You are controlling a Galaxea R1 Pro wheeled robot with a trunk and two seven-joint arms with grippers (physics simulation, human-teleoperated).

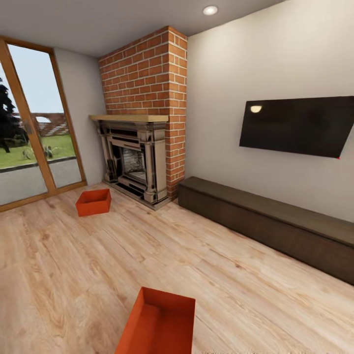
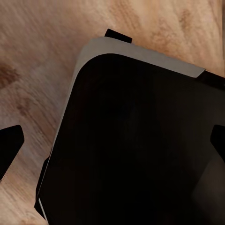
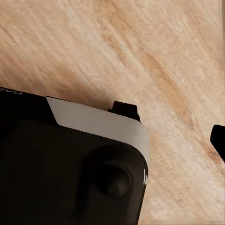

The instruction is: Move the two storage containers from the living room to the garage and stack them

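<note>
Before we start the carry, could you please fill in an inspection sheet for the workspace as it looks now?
Surface: light wood plank floor, bare between items.
Job's things: near storage container at the head view's lower edge, open side up; far storage container by the fireplace; both look empty.
Clutter: nothing seen.
Grippers: dark fingertips at both wrist views' edges; open or shut cannot be told.
Cables: nothing seen.
Surroundings: brick chimney, wall TV, long dark bench, glass door.

Light plank floor [image 1: 59, 260] ran to a brick chimney [image 1: 147, 69] over a dark fireplace [image 1: 132, 162]; black TV [image 1: 300, 125] hung above a low bench [image 1: 270, 221], glass door [image 1: 29, 128] stood bright.
</note>
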